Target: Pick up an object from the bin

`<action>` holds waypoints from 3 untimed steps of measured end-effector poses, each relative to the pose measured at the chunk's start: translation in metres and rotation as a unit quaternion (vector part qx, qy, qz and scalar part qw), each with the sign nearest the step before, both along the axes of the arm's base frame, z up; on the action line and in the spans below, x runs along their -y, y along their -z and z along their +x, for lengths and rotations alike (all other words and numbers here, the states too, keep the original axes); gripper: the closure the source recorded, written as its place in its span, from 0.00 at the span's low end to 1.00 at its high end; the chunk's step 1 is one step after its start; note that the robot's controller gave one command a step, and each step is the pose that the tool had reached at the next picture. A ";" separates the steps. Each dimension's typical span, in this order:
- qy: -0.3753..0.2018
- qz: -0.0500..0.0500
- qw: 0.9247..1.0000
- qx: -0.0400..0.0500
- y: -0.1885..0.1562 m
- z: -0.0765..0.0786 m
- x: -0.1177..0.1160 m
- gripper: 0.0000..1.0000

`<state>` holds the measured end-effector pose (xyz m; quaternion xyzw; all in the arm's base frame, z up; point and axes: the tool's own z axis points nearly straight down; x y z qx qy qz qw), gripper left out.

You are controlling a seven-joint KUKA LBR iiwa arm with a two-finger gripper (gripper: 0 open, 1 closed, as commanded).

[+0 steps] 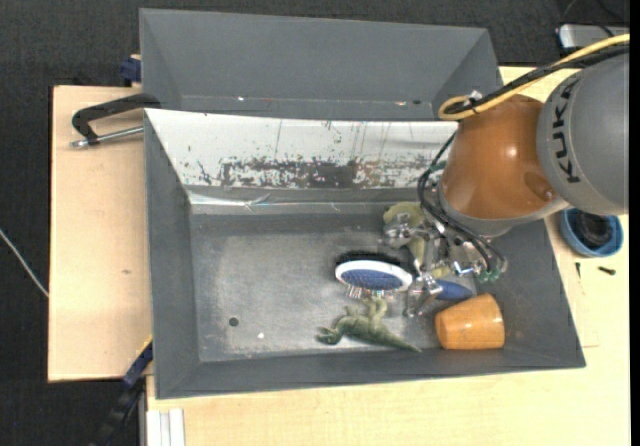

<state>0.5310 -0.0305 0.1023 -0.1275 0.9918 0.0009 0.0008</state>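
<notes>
Closest of all, by the near wall of the grey metal bin (200, 274), an orange plastic cup (470, 323) lies on its side in the near right corner. Just left of it a green toy lizard-like figure (366, 328) sprawls along the same wall, one end close to the cup. A little farther in sits a white oval brush with a blue bristled middle (372, 276), just beyond the green figure.

The tool (428, 279) is down in this near right cluster, its metal parts just right of the white oval brush and just beyond the orange cup. A small blue piece (456, 286) shows under the metalwork, between the tool and the cup; what it is cannot be made out. A pale greenish thing (404, 215) lies on the far side of the tool, partly behind it, its shape unclear.

Whether the tool is open or closed cannot be told, nor whether anything is gripped: the glossy orange cover (495, 164) on the wrist and a tangle of black cables (432, 196) hang over it and hide its upper part. The grey arm (590, 139) comes in from the right above the bin's right wall and is cut off at the edge. The bin's far wall slopes up, streaked with dark marks, and its floor to the left is scuffed metal
</notes>
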 end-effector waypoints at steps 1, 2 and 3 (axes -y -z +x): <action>0.030 0.000 1.000 0.001 -0.002 0.000 0.001 0.00; 0.070 0.000 0.998 0.000 0.031 0.010 -0.004 0.00; 0.070 0.000 0.998 0.000 0.030 0.011 -0.004 0.00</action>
